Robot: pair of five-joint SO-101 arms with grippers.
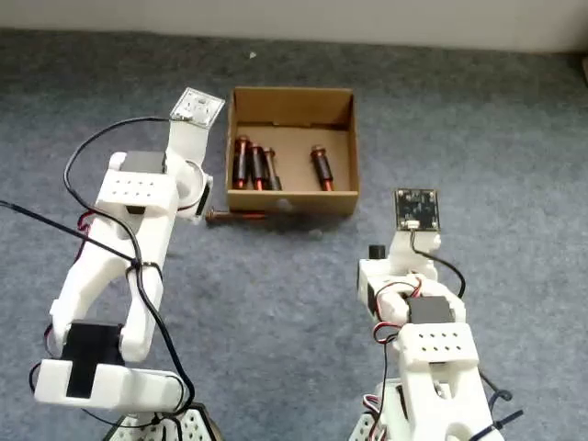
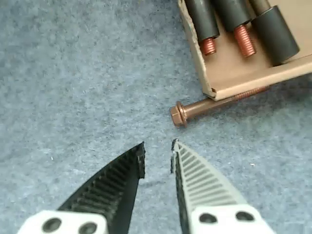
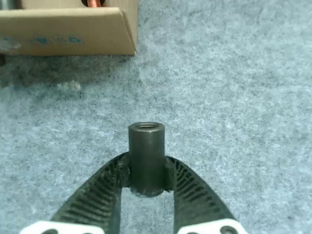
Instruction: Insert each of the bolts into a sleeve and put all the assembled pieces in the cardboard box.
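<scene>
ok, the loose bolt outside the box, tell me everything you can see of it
The loose bolt is copper-coloured metal: hex flange head, smooth shank, threads toward the far end. No sleeve is on it. It lies flat on the grey carpet along the outside front wall of the cardboard box, its threaded end partly hidden by that wall's edge; contact with the cardboard cannot be told. The left gripper is open, fingertips just short of the head, not touching it.

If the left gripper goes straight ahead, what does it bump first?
Probably the bolt, whose head lies just ahead of the left gripper, beside the cardboard box. It might touch the carpet first.
</scene>
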